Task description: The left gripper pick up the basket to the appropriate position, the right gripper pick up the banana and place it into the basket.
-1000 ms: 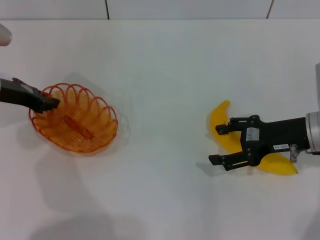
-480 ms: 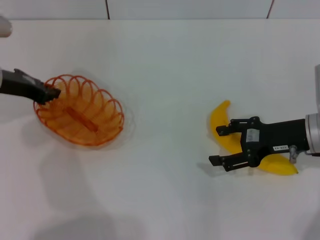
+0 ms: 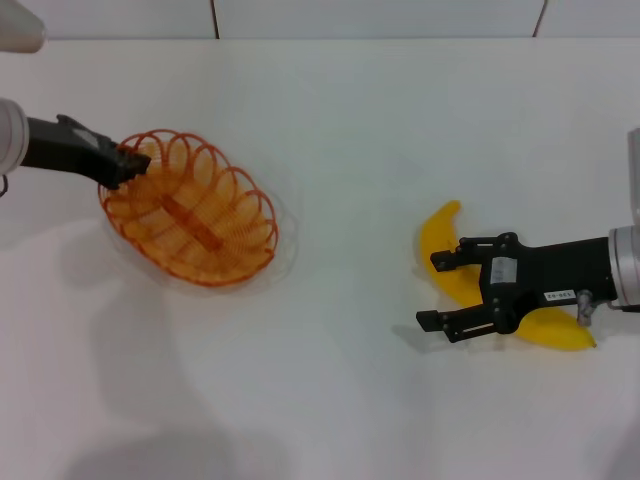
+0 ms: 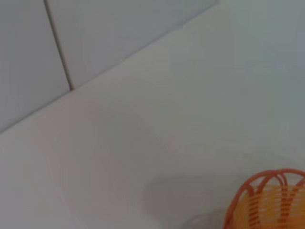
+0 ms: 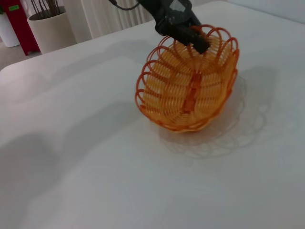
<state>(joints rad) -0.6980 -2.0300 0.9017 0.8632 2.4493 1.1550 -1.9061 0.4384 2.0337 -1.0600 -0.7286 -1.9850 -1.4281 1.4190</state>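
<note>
Surface: white, carrying the banana.
Basket: upper left of the head view, tilted, lifted clear of the surface.
Banana: lower right, lying flat on the surface.
Right gripper: above the banana's middle, jaws wide open, holding nothing.
Left gripper: jaws closed on the basket's rim at its far-left edge.

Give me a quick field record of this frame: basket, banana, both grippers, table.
basket: orange wicker, held by its rim, tilted, apparently lifted above the table
left gripper: jaws shut on the basket's rim at its far left edge
banana: yellow, lying on the table at right, outside the basket
right gripper: jaws open, astride the banana's middle
table: white
</note>
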